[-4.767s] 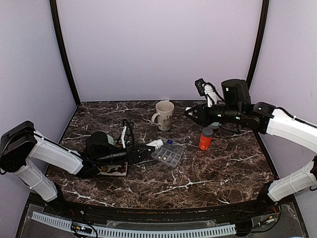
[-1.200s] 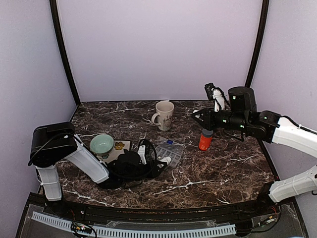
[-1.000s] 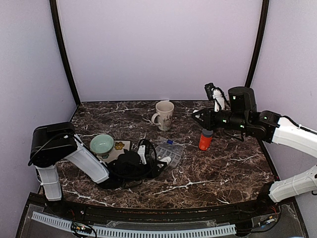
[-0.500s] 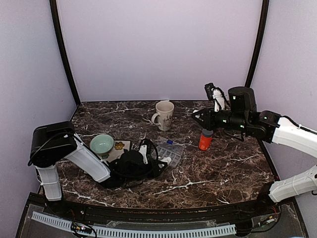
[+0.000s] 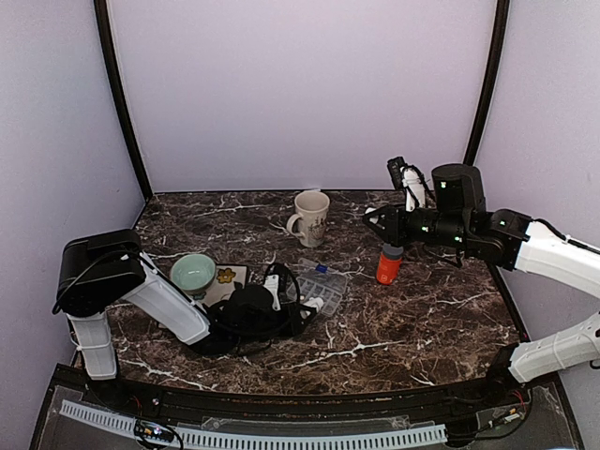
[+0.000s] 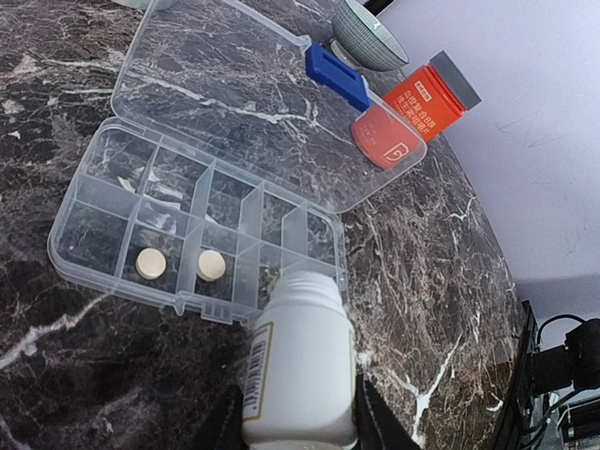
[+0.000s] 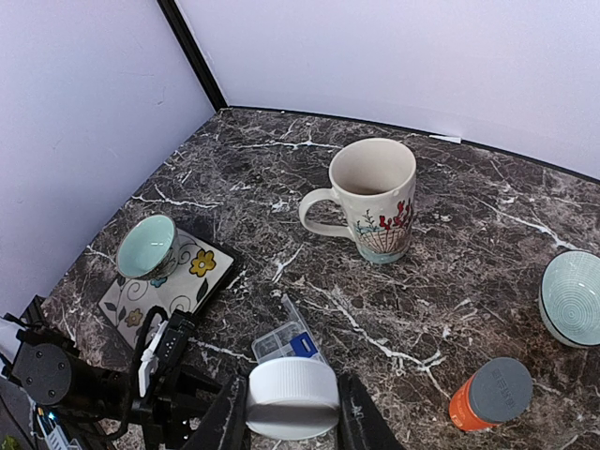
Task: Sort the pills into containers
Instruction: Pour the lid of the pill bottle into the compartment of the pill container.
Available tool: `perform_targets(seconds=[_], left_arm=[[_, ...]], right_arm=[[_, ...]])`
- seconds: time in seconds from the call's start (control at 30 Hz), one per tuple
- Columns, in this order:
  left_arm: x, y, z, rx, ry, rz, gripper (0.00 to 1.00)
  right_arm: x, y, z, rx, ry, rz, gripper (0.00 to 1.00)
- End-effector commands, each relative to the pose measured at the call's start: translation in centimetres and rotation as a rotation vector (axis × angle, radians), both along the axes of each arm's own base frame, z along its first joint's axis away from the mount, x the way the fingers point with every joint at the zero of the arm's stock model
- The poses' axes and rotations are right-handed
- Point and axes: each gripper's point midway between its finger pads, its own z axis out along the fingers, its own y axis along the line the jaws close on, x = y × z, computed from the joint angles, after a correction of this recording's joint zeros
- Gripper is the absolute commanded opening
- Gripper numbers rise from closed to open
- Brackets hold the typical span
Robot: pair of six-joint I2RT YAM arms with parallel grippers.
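The clear organiser box (image 6: 187,225) lies open on the marble, its lid (image 6: 262,103) folded back. Two round cream pills (image 6: 150,263) (image 6: 211,264) lie in neighbouring compartments of its near row. My left gripper (image 6: 298,427) is shut on a white pill bottle (image 6: 298,361), tipped with its open mouth over the box's near right corner. From above, the left gripper (image 5: 302,307) sits at the box (image 5: 323,286). My right gripper (image 7: 292,417) hangs high at the back right, shut on a white bottle cap (image 7: 292,397).
An orange bottle with a grey cap (image 5: 388,264) stands right of the box, under the right gripper (image 5: 372,218). A cream patterned mug (image 5: 310,217) is behind the box. A pale green bowl (image 5: 193,273) rests on a flowered tile (image 7: 183,281) at left. A second bowl (image 7: 572,298) sits far right.
Over the last half second the left gripper has held still at the box. Since several seconds ago the left arm has folded back nearer the front, uncovering the green bowl, and the right arm shifted right.
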Motion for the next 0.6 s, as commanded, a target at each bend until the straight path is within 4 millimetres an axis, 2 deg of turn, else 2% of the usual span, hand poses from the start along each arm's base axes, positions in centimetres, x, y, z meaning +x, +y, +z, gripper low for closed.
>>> perform_targets(seconds=[0.0, 0.57], left_arm=[[0.1, -0.3, 0.9, -0.014, -0.014, 0.009, 0.0], [-1.2, 0.8, 1.9, -0.174, -0.062, -0.024, 0.0]], right_arm=[[0.0, 0.3, 1.1, 0.03, -0.025, 0.001, 0.09], [0.1, 0.6, 0.9, 0.028, -0.017, 0.006, 0.09]])
